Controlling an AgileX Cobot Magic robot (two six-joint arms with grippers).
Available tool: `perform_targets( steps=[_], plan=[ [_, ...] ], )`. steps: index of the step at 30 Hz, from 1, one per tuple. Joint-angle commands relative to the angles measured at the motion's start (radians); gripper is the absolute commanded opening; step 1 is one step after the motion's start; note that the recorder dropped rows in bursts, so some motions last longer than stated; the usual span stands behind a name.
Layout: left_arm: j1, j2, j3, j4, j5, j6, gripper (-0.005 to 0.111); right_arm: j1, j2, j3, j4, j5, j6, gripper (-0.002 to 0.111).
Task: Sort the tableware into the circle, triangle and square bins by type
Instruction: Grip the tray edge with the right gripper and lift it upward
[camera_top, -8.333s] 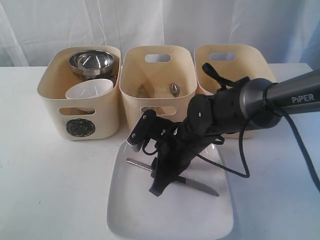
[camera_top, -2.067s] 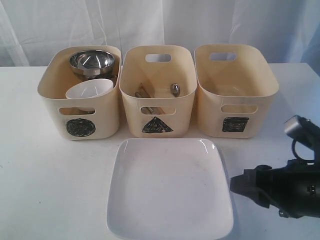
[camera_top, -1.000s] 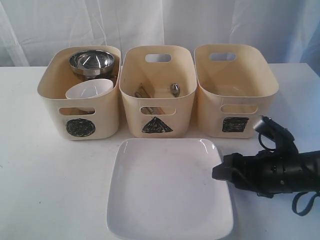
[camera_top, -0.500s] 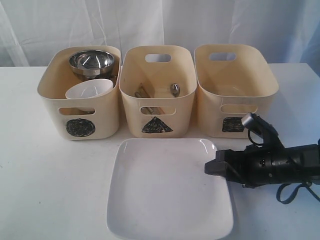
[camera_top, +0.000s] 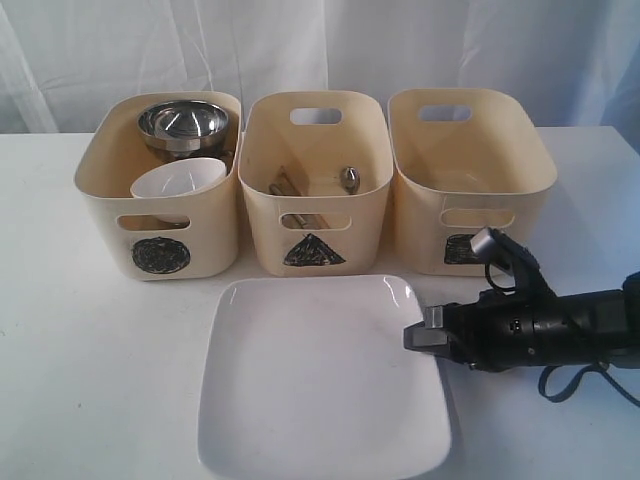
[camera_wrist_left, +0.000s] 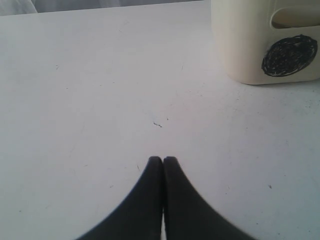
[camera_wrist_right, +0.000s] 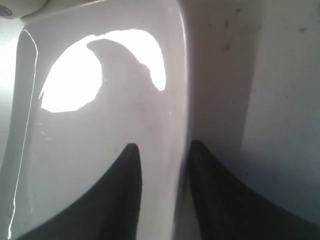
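Note:
The large white square plate (camera_top: 320, 380) (camera_wrist_right: 100, 125) lies in front of the bins. My right gripper (camera_top: 412, 338) (camera_wrist_right: 162, 150) is low at the plate's right edge, open, with one finger over the rim, the other outside it, and a thin dark gap beside the rim. The circle bin (camera_top: 105, 220) (camera_wrist_left: 240, 50) holds a steel bowl (camera_top: 183, 122) and a white bowl (camera_top: 178, 182). Steel cutlery (camera_top: 348, 178) and chopsticks (camera_top: 285, 185) lie in the triangle bin (camera_top: 260, 230). Nothing shows inside the square bin (camera_top: 420, 230). My left gripper (camera_wrist_left: 163, 159) is shut over bare table.
The three tubs stand side by side along the back of the white table (camera_top: 90, 380), under a white curtain (camera_top: 300, 40). My right arm (camera_top: 560, 330) and its cable lie low across the table's right side.
My right gripper has slid left onto the plate's right rim and its jaws have narrowed. The plate has shifted a little to the left. The left gripper stays shut.

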Motion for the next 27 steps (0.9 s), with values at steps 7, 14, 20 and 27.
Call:
perform_targets(
  steps=[7, 14, 20, 27],
  plan=[
    [-0.005, -0.004, 0.004, -0.010, 0.002, -0.006, 0.000, -0.001, 0.063, 0.009, -0.039, -0.137, -0.045, 0.000],
    [-0.005, -0.004, 0.004, -0.010, 0.002, -0.006, 0.000, -0.001, 0.051, 0.003, -0.039, 0.004, -0.045, 0.000],
    [-0.005, -0.004, 0.004, -0.010, 0.002, -0.006, 0.000, -0.001, -0.025, 0.003, -0.039, 0.076, -0.045, 0.000],
    [-0.005, -0.004, 0.004, -0.010, 0.002, -0.006, 0.000, -0.001, -0.123, 0.003, -0.039, 0.158, -0.035, 0.000]
  ],
)
